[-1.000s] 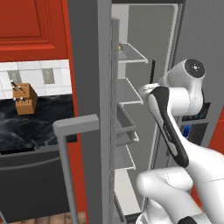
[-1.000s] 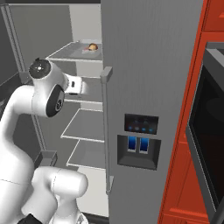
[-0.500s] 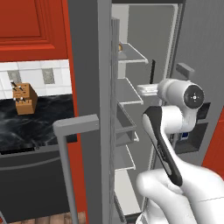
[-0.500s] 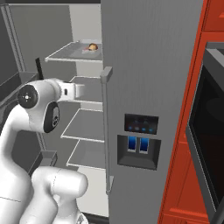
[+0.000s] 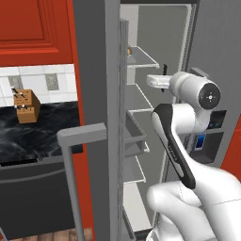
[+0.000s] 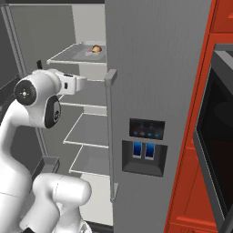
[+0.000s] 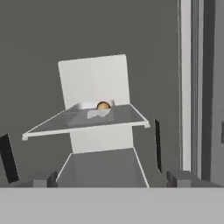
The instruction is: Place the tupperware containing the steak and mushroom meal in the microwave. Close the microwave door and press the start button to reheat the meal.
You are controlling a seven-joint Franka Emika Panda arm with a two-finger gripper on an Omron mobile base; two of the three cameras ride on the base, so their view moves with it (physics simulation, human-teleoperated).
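The gripper [image 7: 112, 178] was held wide open and empty. The tupperware [image 7: 92, 111] with the mushroom [image 7: 103, 105] sat ahead and above it on the top fridge shelf [image 7: 122, 118]. A raised, level approach to its rim was judged best.

One tupperware [image 7: 95, 110], one mushroom [image 7: 103, 105], one knife block [image 5: 26, 106], one microwave [image 6: 218, 132].

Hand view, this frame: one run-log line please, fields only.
phase: reaching into fridge | gripper: open, empty | tupperware: on upper shelf, ahead, untouched | mushroom: in tupperware | microwave: to the right
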